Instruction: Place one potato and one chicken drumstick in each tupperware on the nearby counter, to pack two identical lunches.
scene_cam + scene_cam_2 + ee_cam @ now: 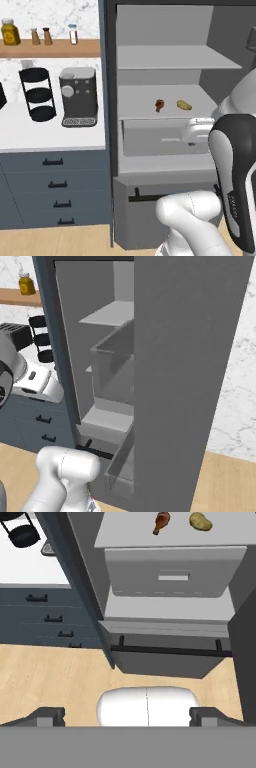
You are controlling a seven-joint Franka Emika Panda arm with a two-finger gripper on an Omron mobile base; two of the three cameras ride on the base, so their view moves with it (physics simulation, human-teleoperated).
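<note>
Barely begun, judging by one chicken drumstick (159,105) and one potato (184,105) lying untouched on the fridge shelf (145,112) right of centre (near each other, apart), gripper (128,716) spread wide and empty, no packing evident.

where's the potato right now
The potato lies on the middle shelf of the open fridge, just right of the chicken drumstick; in the hand view both sit at the top, above the drawer.
</note>
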